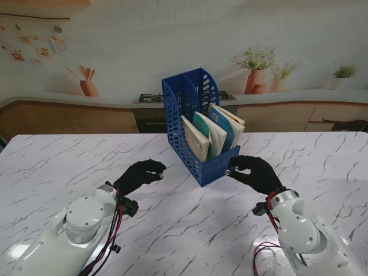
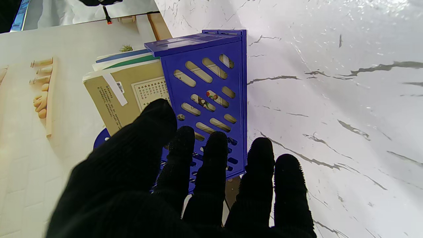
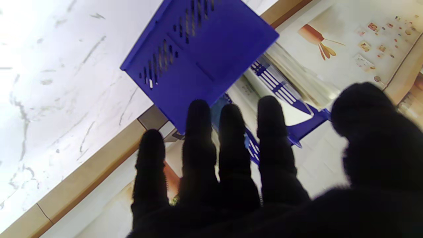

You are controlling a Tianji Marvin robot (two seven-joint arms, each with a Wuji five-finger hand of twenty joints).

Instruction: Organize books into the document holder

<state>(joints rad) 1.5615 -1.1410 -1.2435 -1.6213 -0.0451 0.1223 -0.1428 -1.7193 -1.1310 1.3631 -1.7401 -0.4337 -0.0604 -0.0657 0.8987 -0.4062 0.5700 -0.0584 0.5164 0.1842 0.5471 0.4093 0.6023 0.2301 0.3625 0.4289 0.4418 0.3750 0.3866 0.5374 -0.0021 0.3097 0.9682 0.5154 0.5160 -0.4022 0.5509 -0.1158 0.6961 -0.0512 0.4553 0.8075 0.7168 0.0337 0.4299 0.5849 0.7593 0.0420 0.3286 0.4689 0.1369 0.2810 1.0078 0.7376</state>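
Observation:
A blue slotted document holder (image 1: pixel 183 106) stands upright in the middle of the marble table (image 1: pixel 69 167), its open front turned toward my right. Several books (image 1: pixel 214 131) lean inside it, the nearest with a tan cover (image 2: pixel 132 92). My left hand (image 1: pixel 141 175) hovers a short gap to the left of the holder's side wall (image 2: pixel 211 99), open, fingers spread, holding nothing. My right hand (image 1: pixel 257 173) is at the holder's front lip, with its fingertips by the lip's right end. It is open, fingers apart. The right wrist view shows the holder (image 3: pixel 205 49) and the book edges (image 3: pixel 281 86) beyond my fingers (image 3: pixel 198 132).
Behind the table's far edge hangs a printed kitchen backdrop (image 1: pixel 276 69). Red and black cables (image 1: pixel 115 224) run along both forearms. Bare marble lies on both sides of the holder and in front of me.

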